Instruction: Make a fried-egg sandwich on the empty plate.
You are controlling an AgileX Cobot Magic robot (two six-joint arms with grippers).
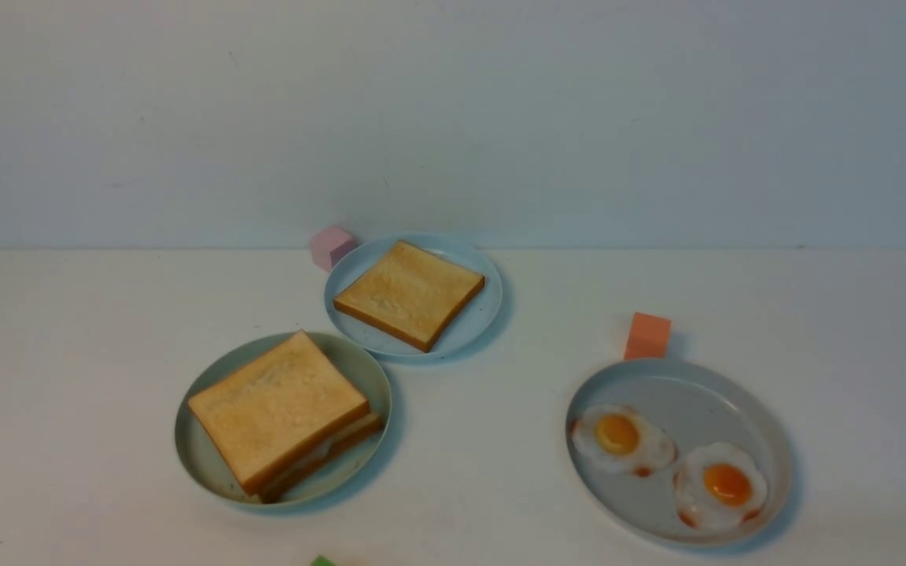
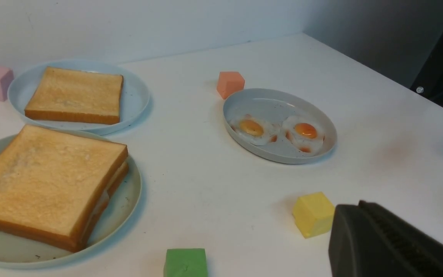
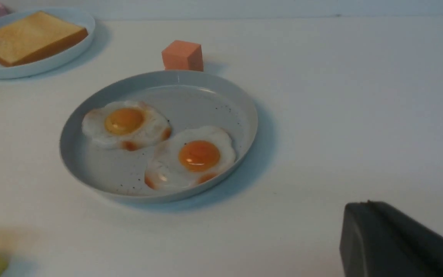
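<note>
A white table (image 1: 500, 487) before a pale wall carries three plates. On the mint-green plate (image 1: 200, 460), at the robot's near left, the fried-egg sandwich (image 1: 284, 413) appears finished: two golden toast slices stacked slightly askew, a sliver of white egg between. Little seems left to do. The left gripper (image 2: 383, 242) and right gripper (image 3: 394, 242) are pressed together, empty, well clear of the food.

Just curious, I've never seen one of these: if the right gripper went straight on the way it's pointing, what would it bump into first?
Probably the grey plate holding two fried eggs; the right gripper points roughly that way, though depth is unclear.
</note>
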